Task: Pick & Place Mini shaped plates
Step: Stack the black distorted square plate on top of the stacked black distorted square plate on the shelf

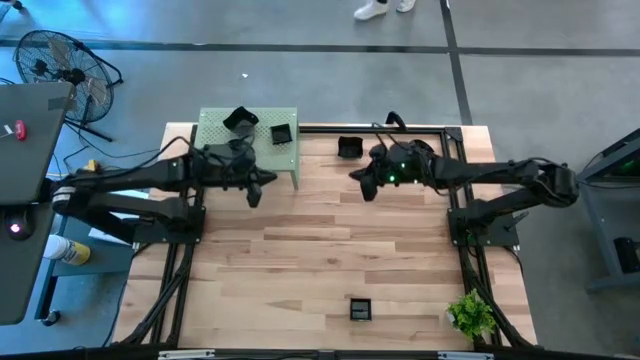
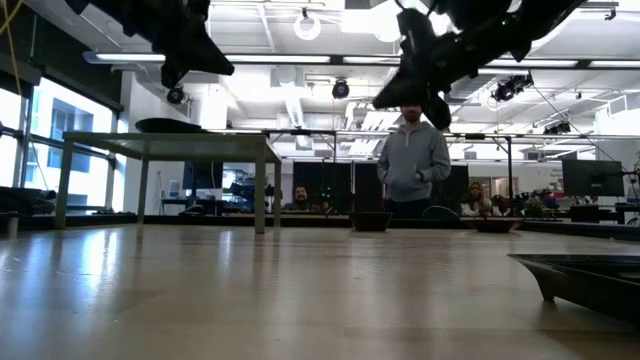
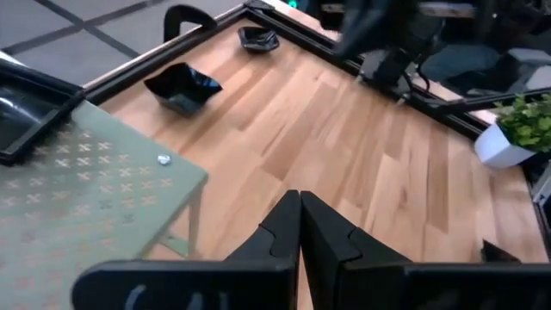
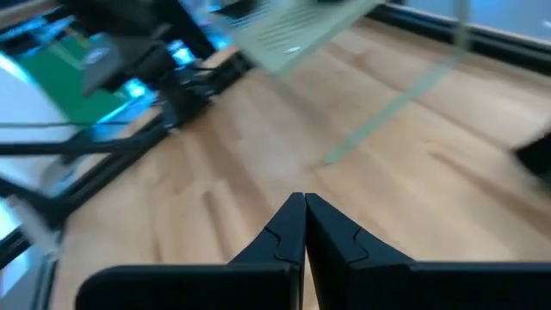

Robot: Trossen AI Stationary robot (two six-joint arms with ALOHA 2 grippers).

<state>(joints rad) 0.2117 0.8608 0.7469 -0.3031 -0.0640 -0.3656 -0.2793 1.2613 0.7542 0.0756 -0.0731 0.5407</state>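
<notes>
A pale wood tabletop (image 1: 330,260) is sitting in an open workshop. Both empty claws, left (image 1: 254,197) and right (image 1: 367,190), are hovering closed. A square mini plate (image 1: 360,309), seemingly edge-aligned, is lying at six o'clock.

Open-plan robotics lab: ceiling ducts (image 2: 300,95), monitor desks (image 2: 580,180), seated people (image 2: 300,197), floor fan (image 1: 60,62)

A pale wooden bench (image 1: 330,250) fills the middle. A small green stand (image 1: 262,150) sits on it at eleven o'clock. A potted plant (image 1: 471,314) stands at five o'clock. A fan (image 1: 58,66) rests on the floor at ten o'clock. A person (image 2: 413,160) in a grey hoodie stands beyond the bench.
</notes>
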